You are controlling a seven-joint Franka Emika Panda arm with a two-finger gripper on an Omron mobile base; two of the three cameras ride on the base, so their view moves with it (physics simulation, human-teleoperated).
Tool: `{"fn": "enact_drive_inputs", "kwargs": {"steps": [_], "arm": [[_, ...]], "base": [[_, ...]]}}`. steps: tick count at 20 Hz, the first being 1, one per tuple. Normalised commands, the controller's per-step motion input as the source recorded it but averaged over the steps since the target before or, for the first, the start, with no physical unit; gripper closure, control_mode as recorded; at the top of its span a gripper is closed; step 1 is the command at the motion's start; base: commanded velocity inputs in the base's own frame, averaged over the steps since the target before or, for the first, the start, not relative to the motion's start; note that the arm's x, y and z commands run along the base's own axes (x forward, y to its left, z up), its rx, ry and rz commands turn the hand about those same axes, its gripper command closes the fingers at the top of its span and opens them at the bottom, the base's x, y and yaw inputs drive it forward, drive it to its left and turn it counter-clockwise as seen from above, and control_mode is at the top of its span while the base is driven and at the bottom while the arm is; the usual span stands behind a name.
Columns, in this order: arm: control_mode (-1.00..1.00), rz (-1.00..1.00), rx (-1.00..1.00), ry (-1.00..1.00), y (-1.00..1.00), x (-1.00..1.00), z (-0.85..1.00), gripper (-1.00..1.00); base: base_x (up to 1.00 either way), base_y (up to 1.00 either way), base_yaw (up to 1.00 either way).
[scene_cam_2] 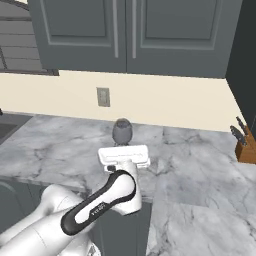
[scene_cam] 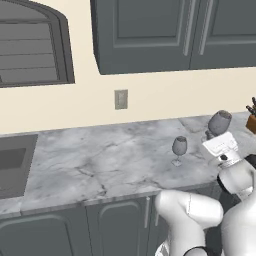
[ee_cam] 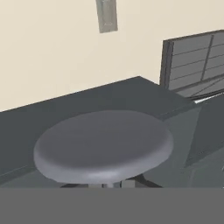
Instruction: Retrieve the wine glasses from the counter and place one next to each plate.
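The tool (scene_cam_2: 123,148) is closed on a wine glass (scene_cam_2: 122,131), holding it up above the marble table (scene_cam: 100,165). Small grey writing runs along the robot's arm, too tiny to read. A second wine glass (scene_cam: 179,149) stands upright on the table, just beside. Farther back, a knife block (scene_cam_2: 247,147) stands by the wall.

Smoky-grey wine glasses (scene_cam: 179,146), grey-veined white marble counter (scene_cam: 100,165), dark grey cabinet doors (scene_cam: 60,230)

We see smoky translucent glass in the wine glasses (scene_cam: 179,146), a polished grey-veined marble counter (scene_cam: 110,165), and matt grey cabinet doors (scene_cam: 150,32).
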Motion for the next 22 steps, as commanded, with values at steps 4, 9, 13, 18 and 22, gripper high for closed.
{"fn": "enact_drive_inputs", "kwargs": {"steps": [4,9,13,18,22], "arm": [[-1.00,0.67,-0.32,0.19,-0.06,-0.23,0.78,1.00],[-1.00,0.95,0.04,0.01,-0.07,-0.27,0.00,1.00],[-1.00,0.94,0.03,-0.06,-0.11,0.00,0.00,1.00],[-1.00,0.60,-0.02,-0.22,0.26,0.05,-0.17,1.00],[-1.00,-0.02,0.00,-0.36,0.49,-0.29,0.09,1.00]], "base": [[0.00,0.00,0.00],[0.00,0.00,0.00],[0.00,0.00,0.00],[0.00,0.00,0.00],[0.00,0.00,0.00]]}}
